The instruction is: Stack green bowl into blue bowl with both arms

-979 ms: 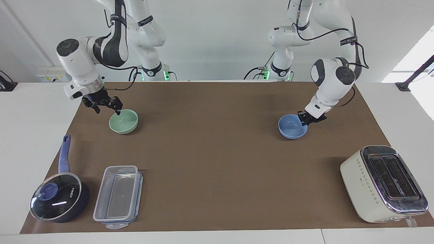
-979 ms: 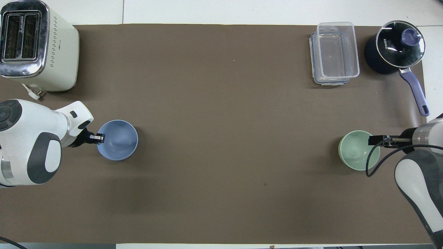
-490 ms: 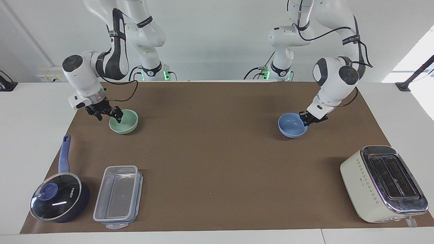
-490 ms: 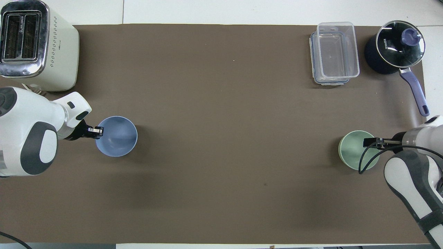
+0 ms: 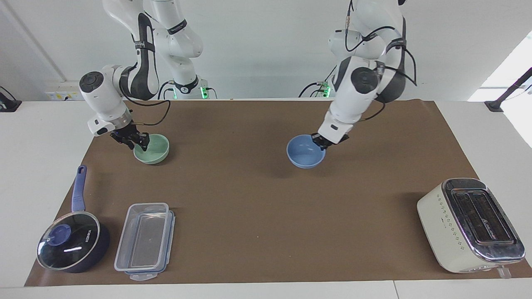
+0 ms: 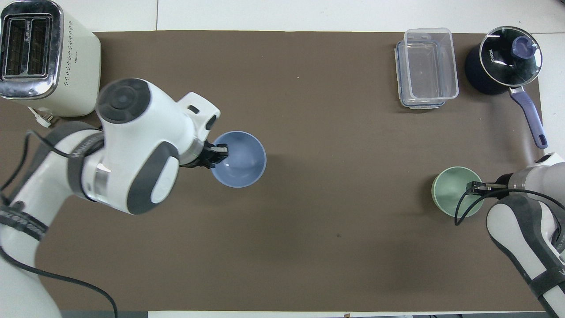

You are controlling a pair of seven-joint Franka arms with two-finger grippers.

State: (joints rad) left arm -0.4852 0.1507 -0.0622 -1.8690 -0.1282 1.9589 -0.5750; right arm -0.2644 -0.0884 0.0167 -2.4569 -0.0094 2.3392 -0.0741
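The blue bowl (image 5: 304, 155) hangs a little above the brown mat, over its middle part toward the left arm's end. My left gripper (image 5: 321, 143) is shut on its rim; it also shows in the overhead view (image 6: 219, 155) at the blue bowl (image 6: 242, 160). The green bowl (image 5: 153, 150) sits upright on the mat at the right arm's end. My right gripper (image 5: 139, 141) is down at its rim with the fingers still partly open and closing. In the overhead view the right gripper (image 6: 474, 186) is at the rim of the green bowl (image 6: 451, 191).
A cream toaster (image 5: 469, 224) stands at the left arm's end, farther from the robots. A clear lidded container (image 5: 144, 241) and a dark blue saucepan with a glass lid (image 5: 70, 245) stand at the right arm's end, farther from the robots than the green bowl.
My left gripper has lifted the blue bowl and carried it toward the middle of the mat. My right gripper has lowered and narrowed onto the green bowl's rim; that bowl has not moved.
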